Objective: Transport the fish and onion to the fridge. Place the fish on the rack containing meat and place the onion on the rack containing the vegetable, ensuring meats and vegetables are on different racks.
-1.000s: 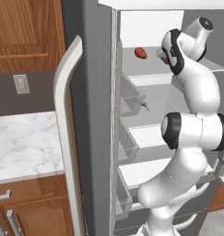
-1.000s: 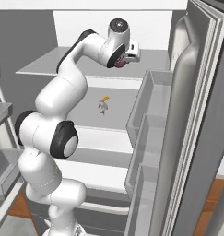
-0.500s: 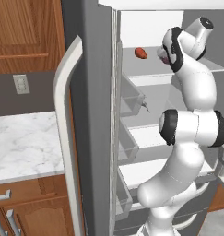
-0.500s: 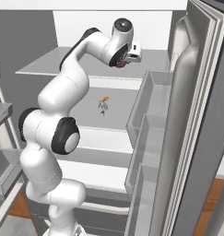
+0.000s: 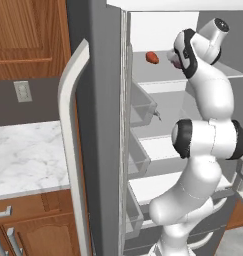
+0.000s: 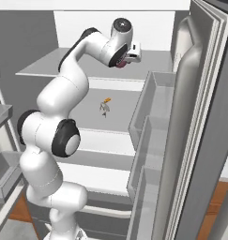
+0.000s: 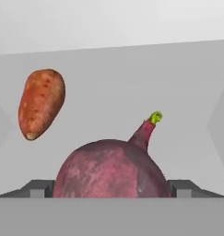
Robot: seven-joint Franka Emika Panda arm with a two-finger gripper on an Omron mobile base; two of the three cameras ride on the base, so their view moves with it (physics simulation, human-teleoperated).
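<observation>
The onion (image 7: 111, 168) sits on the fridge's (image 5: 100, 125) top shelf (image 6: 54, 63), directly between the fingers (image 7: 39, 188), its stalk tip pointing up and away from the hand. The fingers stand spread wide on either side, apparently released rather than clamping. The sweet potato (image 7: 41, 103) lies beyond it, well apart; the fish (image 6: 105, 107) rests one shelf lower.

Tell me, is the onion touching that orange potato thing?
Apart. The hand view shows grey shelf plainly between the onion and the sweet potato.
</observation>
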